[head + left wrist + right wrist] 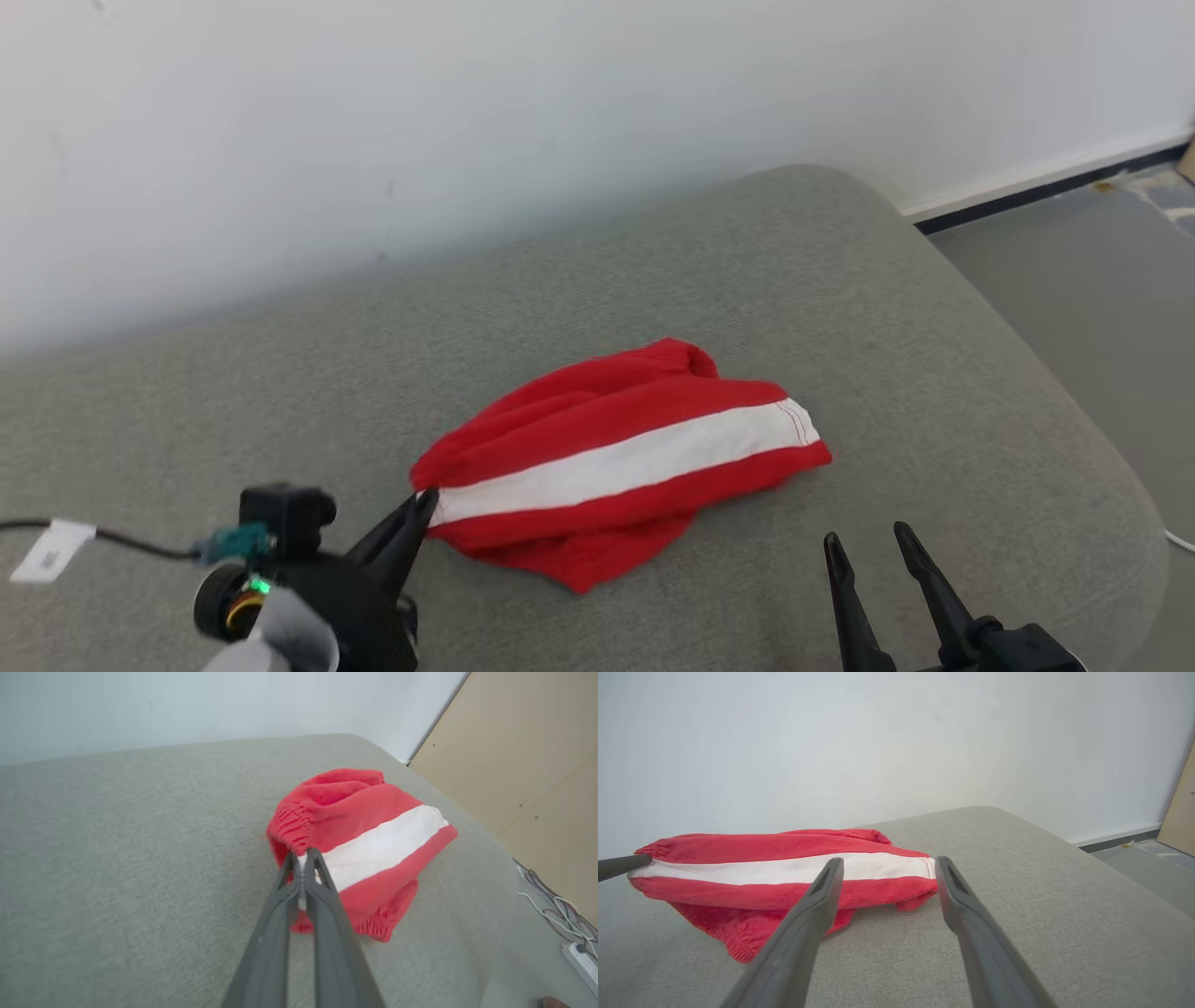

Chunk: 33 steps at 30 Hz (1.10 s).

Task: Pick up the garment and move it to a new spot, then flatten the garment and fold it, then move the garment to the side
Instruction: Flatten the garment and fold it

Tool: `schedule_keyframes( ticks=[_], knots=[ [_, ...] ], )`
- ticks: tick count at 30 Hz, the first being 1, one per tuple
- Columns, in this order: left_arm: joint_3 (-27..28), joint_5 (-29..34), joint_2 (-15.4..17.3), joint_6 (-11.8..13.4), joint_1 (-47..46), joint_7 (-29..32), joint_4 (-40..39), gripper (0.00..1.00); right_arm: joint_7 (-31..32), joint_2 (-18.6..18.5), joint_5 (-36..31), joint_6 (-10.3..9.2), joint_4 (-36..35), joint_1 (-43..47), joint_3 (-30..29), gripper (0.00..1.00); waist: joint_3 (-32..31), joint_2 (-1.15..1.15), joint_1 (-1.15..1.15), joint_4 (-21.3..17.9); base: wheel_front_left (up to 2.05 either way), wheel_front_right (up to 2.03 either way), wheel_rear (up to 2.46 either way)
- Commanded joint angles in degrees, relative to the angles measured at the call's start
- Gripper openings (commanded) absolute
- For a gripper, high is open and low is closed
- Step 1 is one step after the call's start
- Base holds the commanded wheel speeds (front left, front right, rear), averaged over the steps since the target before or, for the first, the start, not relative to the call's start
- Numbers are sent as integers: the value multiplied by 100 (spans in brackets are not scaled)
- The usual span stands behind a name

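— Logging from the biggest thing down: a broad grey table (233,411) set against the white wall. The garment (616,457) lies about the middle of it, red with one white stripe across the top.

— Flat?

— No. It's doubled over on itself and bunched at the far edge, with a ribbed hem poking out underneath on the near side. It could be a rough fold or just a heap; I can't tell which.

— Arms?

— The left gripper (422,509) has its jaws pinched together on the garment's left end, right where the white stripe stops. Cloth is caught between the tips, and the bulk rests on the table. The right gripper (867,535) has its jaws spread wide with nothing in them. It hovers on the near side by the garment's right end, not touching it.

— So where does the job stand?

— My reading is a move step: one-handed grip taken, left end already lifted and moving. If this is the first carry, flattening, folding and setting aside are all left. If that bundle counts as folded, only the shift to the side remains. I lean to the first, since the edges don't line up.
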Motion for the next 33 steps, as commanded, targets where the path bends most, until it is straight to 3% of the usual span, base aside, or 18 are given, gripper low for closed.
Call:
schedule_keyframes(
  ticks=[1, 4, 6, 16, 17, 19, 20, 21, 28, 33],
  knots=[
    [-97, 149, 104, -10, 155, -245, -43, 0, -6, 3, -12, -13, 22, 20, 0, 100, 93, 0, 0, 245, 0, 0, 0],
    [-316, 465, 452, -4, 374, -872, 201, 0, -6, 7, 42, -13, 65, -39, 48, 100, 88, 0, 0, 491, 0, 0, 0],
    [-478, 678, 517, -4, 401, -1072, 404, 0, -6, 5, 68, -13, 79, -74, 67, 100, 68, 0, 0, 586, 0, 0, 0],
    [-421, 845, 310, 73, 430, -1828, 1361, 0, -6, -48, 190, -13, 494, -245, 351, 100, -53, 0, 0, 841, 0, 0, 0],
    [-400, 854, 286, 88, 423, -1857, 1413, 4, -6, -52, 219, -13, 563, -263, 381, 100, -65, 0, 0, 861, 0, 0, 0],
    [-361, 904, 238, 142, 427, -1922, 1522, 43, -6, -56, 263, -13, 724, -311, 421, 100, -95, 0, 0, 900, 0, 0, 0],
    [-324, 940, 210, 176, 432, -1951, 1555, 90, -6, -57, 270, -13, 801, -348, 446, 100, -108, 0, 0, 915, 0, 0, 0],
    [-279, 960, 177, 213, 447, -1979, 1571, 100, -6, -57, 277, -13, 875, -379, 450, 100, -123, 0, 0, 936, 0, 0, 0],
    [204, 1306, 54, 595, 720, -2023, 1174, 100, -6, -48, 292, -13, 1306, -601, 466, 100, -184, 0, 0, 1057, 0, 0, 0],
    [869, 1937, -130, 799, 1215, -2020, 97, 100, -6, -42, 278, -13, 1878, -951, 401, 100, -171, 0, 0, 1231, 0, 0, 0]
  ],
)
